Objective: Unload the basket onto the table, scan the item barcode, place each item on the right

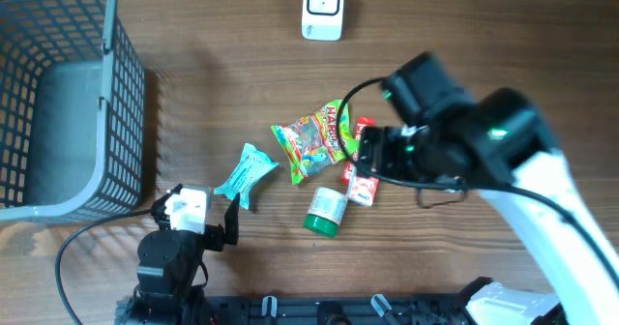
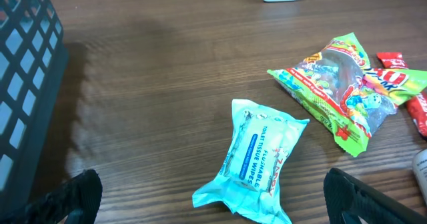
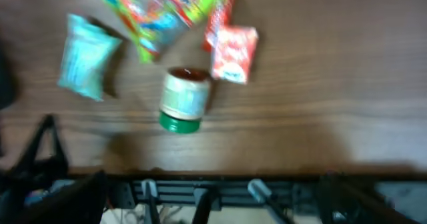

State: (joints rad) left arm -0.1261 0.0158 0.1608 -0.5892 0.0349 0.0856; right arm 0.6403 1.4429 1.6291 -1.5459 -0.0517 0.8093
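Red packet [image 3: 233, 54] lies free ahead of the right claw [image 3: 200, 196], whose fingers stand wide open.

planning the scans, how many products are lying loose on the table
5: teal plastic wipes pack at left, colourful gummy bag centre, two red snack packets right of it, green-lidded white jar below them. The right arm may hide more.

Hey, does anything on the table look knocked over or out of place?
The small green-lidded jar lies on its side next to the red packet, rather than standing upright. Nothing looks spilled or torn; the wipes pack and candy bag lie flat.
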